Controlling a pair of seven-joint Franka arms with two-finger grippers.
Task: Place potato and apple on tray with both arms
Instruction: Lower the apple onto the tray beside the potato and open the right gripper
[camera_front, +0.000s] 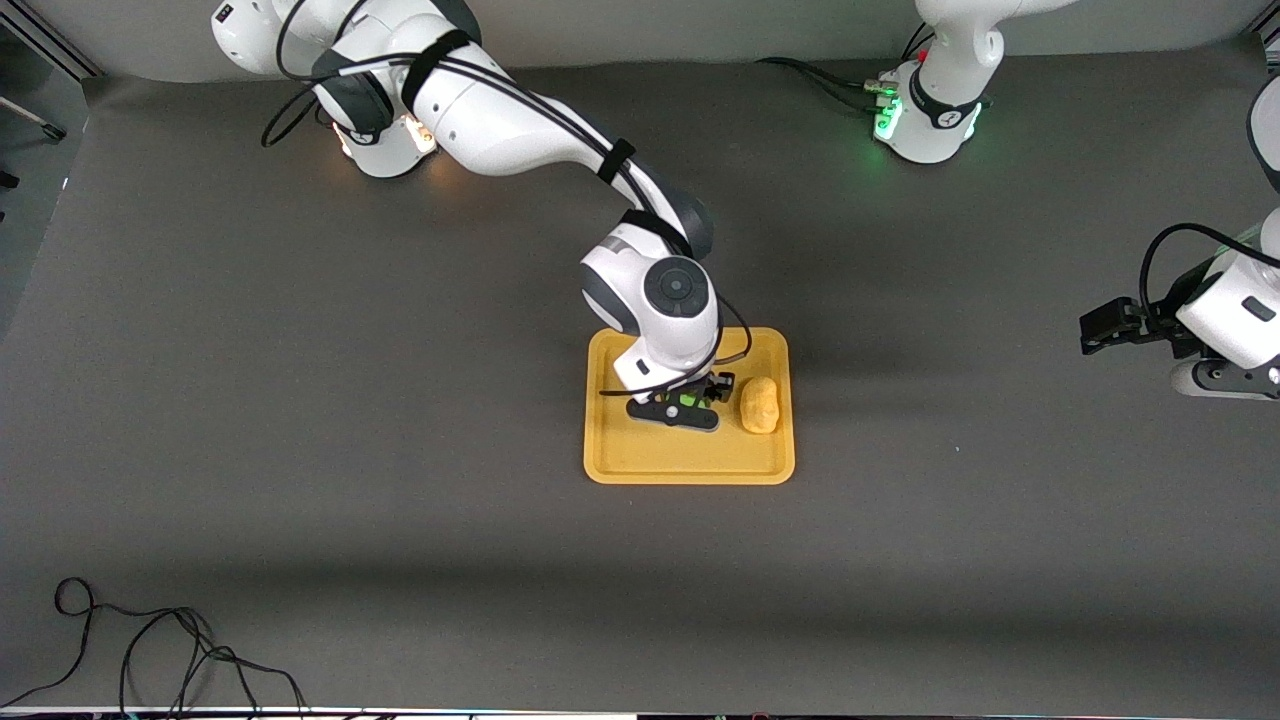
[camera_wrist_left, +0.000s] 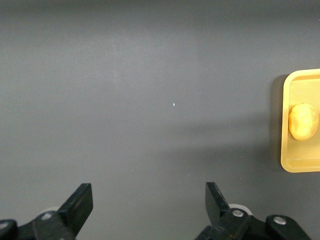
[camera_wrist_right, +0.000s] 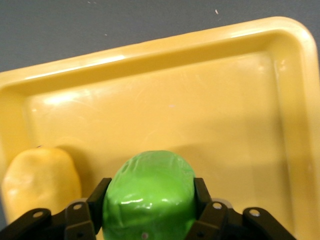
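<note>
Right claw (camera_front: 690, 408) at the tray (camera_front: 640, 462), clamped on the apple (camera_front: 687, 401); in the right wrist view, apple (camera_wrist_right: 149, 195) wedged between both dark fingers (camera_wrist_right: 98, 198), touching each. Whether apple rests on the tray floor or sits above it: cannot tell. Tray (camera_wrist_right: 165, 100) seen there as a bare yellow-orange floor with low rim.

Potato (camera_front: 760, 405) lying in the tray at 3 o'clock from the apple, just beside the claw, apart from it; same potato (camera_wrist_right: 41, 179) showing next to the gripped apple in the right wrist view. Potato close to the tray's rim at the left arm's end.

Tray flat on the grey desk (camera_front: 300, 400), roughly mid-desk.

Left claw (camera_front: 1100, 328) parked at the left arm's end of the desk, at 3 o'clock from the tray and well apart, waiting. Fingers (camera_wrist_left: 80, 202) spread wide, gripping nothing, over bare desk (camera_wrist_left: 150, 100). Tray corner (camera_wrist_left: 287, 160) and potato (camera_wrist_left: 303, 121) visible off at the edge of the left wrist view
</note>
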